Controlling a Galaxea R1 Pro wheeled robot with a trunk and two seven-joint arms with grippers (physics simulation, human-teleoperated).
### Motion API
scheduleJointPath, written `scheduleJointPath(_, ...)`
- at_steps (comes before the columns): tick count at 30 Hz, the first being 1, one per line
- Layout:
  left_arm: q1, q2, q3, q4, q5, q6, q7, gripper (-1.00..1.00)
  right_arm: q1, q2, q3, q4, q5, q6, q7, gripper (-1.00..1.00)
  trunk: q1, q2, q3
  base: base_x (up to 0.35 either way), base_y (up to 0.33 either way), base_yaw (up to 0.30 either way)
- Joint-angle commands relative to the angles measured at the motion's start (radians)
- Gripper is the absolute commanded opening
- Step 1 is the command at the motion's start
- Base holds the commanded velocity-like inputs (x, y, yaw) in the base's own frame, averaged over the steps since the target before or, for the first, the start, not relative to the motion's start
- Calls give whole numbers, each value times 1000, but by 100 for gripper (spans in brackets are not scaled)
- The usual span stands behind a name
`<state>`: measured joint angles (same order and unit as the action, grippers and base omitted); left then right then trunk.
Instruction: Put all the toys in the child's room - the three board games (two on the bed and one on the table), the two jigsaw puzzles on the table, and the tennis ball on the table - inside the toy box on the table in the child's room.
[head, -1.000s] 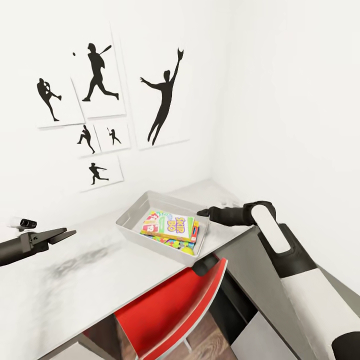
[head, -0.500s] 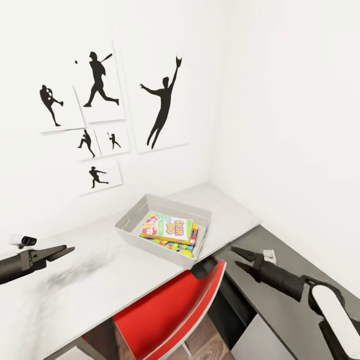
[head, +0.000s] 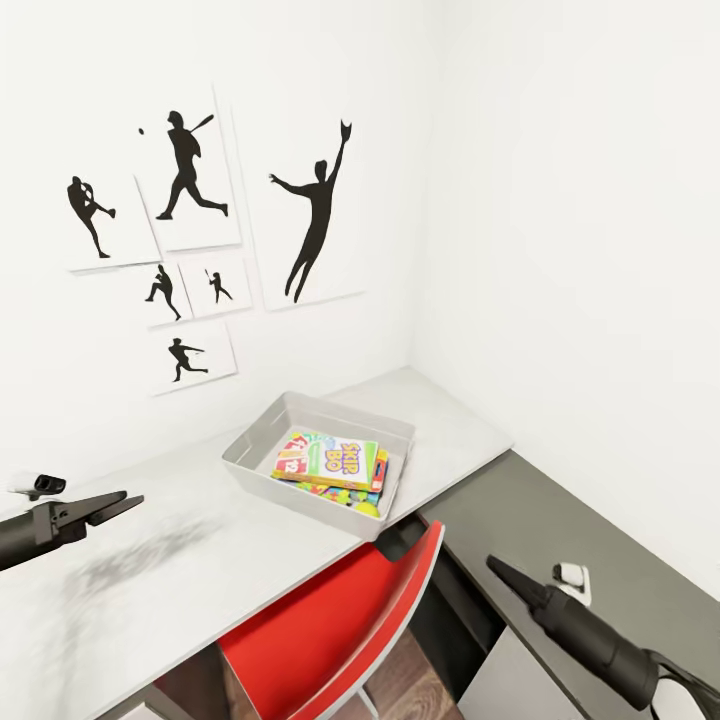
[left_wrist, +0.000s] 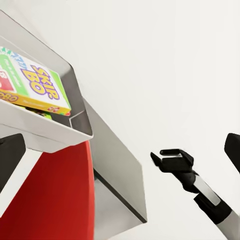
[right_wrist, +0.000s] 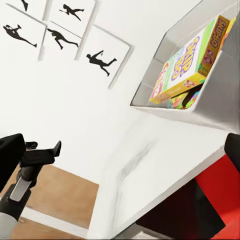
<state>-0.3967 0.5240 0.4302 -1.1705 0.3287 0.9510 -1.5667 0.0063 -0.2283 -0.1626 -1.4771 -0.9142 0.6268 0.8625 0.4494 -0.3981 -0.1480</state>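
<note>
The light-grey toy box (head: 247, 456) stands on the pale table (head: 190, 570) near the room's corner. Inside it a green-bordered board game (head: 332, 461) with big lettering lies flat on top, also seen in the wrist views (left_wrist: 35, 85) (right_wrist: 187, 62). Bright jigsaw puzzle pattern (head: 345, 495) shows under its edge. The tennis ball shows in the box's near right corner and the bed is out of view. My left gripper (head: 133, 500) hovers open over the table, left of the box. Low and to the right of the box, my right gripper (head: 494, 566) is open and holds nothing.
A red chair (head: 330, 620) is pushed under the table's front edge. A lower dark-grey cabinet (head: 560, 515) runs along the right wall, under my right arm. Black athlete silhouette pictures (head: 190, 220) hang on the wall behind the table.
My right gripper has pulled back from the toy box's rim and dropped down to the right, over the dark cabinet. The left gripper has barely moved. The view has shifted slightly.
</note>
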Motion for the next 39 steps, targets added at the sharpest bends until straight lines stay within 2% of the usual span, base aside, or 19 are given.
scheduleJointPath(1, -1, 0, 0, 0, -1, 11, -4, 100, 0, 0, 0, 0, 1, 7, -4, 100, 1, -2, -2, 0, 0, -4)
scheduleJointPath(6, -1, 0, 2, 0, -8, 11, -4, 100, 1, 1, -1, 2, 29, 5, -19, 100, 1, -2, -2, 0, 0, -1)
scheduleJointPath(20, -1, -1, -5, 0, -7, 11, -4, 100, 1, 2, -2, 3, 29, 5, -21, 100, 1, -2, -1, 0, 0, -12)
scheduleJointPath(39, -1, -2, -1, -1, -6, 10, -4, 100, 1, 1, -5, 3, 20, 8, -10, 100, 1, -2, 21, -83, 0, -204)
